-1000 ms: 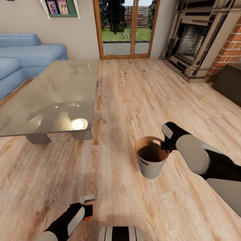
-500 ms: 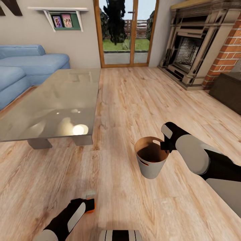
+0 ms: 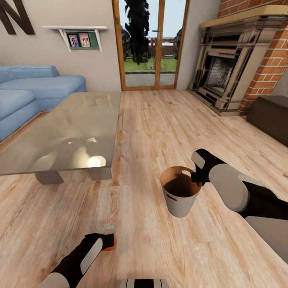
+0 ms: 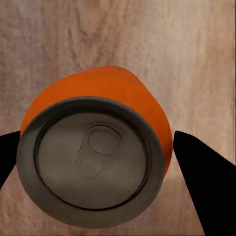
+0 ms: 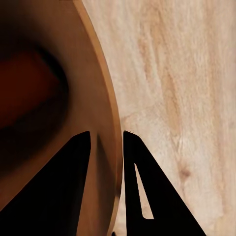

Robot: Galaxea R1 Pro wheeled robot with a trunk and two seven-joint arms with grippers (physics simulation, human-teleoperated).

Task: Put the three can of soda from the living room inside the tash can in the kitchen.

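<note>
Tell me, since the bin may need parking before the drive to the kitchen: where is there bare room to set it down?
The glass table top lies bare, sofa beyond it. Open wood floor stretches between table and fireplace, toward the glass doors. It is tighter near the robot: the right gripper pinches the trash can rim, and the left gripper holds an orange can.

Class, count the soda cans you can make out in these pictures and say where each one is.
1: an orange soda can held in the left end effector above the wooden floor. Others may lie hidden inside the trash can, whose dark interior shows nothing clearly.
</note>
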